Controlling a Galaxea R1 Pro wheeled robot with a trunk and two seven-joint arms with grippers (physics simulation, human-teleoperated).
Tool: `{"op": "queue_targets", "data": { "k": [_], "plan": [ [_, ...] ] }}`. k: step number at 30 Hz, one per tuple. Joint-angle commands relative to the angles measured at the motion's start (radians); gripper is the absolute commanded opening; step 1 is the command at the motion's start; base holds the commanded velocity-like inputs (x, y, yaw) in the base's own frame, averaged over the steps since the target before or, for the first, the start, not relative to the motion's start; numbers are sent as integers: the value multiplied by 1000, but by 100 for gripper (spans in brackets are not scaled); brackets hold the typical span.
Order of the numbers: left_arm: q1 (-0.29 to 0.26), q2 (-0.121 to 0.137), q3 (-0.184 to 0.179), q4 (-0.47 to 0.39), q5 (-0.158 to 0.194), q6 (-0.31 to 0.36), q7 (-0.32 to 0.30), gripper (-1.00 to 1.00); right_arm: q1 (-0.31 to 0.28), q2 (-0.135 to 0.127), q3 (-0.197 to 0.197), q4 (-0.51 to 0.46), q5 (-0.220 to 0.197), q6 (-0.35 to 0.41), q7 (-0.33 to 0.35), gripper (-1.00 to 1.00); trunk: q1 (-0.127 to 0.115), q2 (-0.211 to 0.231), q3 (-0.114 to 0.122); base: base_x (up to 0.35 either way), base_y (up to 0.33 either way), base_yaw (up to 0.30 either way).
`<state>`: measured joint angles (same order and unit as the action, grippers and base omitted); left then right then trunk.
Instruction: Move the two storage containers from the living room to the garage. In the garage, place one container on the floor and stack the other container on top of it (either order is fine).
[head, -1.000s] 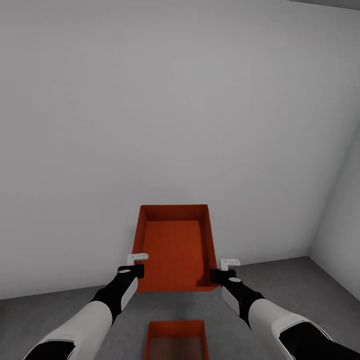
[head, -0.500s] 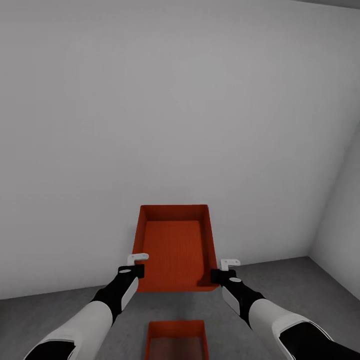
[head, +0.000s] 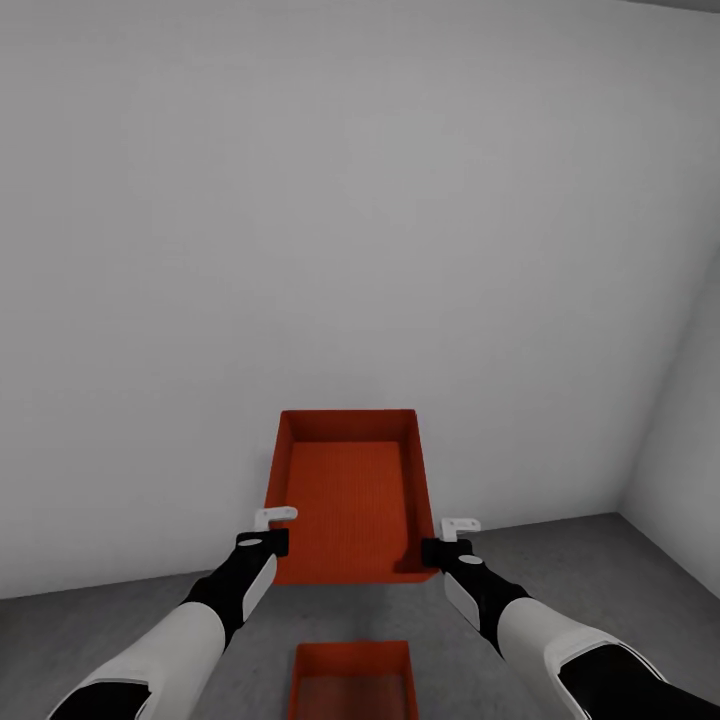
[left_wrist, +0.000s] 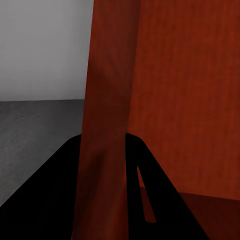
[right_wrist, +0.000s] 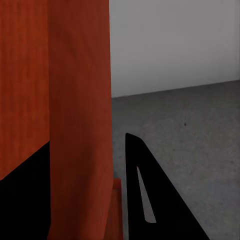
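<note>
I hold one red-orange storage container (head: 350, 495) in the air in front of me, tilted so its open top faces me. My left gripper (head: 272, 541) is shut on its left wall (left_wrist: 107, 125), one dark finger (left_wrist: 150, 200) on each side. On the right wall (right_wrist: 80, 125) my right gripper (head: 432, 551) is shut the same way. The second storage container (head: 352, 682) rests on the dark grey floor (head: 620, 570) of the garage, directly below the held one at the bottom edge of the head view.
A plain white-grey wall (head: 350, 250) stands close ahead. A side wall (head: 685, 450) meets it in a corner at the right. Bare concrete floor lies to both sides of the lower container.
</note>
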<state>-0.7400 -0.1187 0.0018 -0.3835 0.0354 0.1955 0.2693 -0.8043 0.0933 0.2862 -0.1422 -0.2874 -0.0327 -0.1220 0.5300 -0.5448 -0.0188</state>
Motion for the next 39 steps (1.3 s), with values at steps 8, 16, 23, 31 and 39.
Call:
{"op": "queue_targets", "data": {
  "k": [8,16,23,31,39],
  "plan": [
    [-1,1,18,-3,-14,9,42,-100,-1,-20,-33,-3,-2,8,-27,-100,12,-23,-15,0,0,11],
    [-1,1,18,-3,-14,9,42,-100,-1,-21,-32,-3,2,10,-27,-100,12,-23,-26,0,0,64],
    [-1,1,18,-3,-14,9,42,-100,-1,-20,-32,-3,2,10,-29,-100,12,-23,-37,0,0,67],
    [-1,1,18,-3,-14,9,42,-100,-1,-19,-32,-2,1,10,-30,-100,12,-23,-49,0,0,67],
    [-1,1,18,-3,-14,9,42,-100,-1,-18,-32,-2,2,10,-30,-100,12,-23,-62,0,0,66]
  ]
}}
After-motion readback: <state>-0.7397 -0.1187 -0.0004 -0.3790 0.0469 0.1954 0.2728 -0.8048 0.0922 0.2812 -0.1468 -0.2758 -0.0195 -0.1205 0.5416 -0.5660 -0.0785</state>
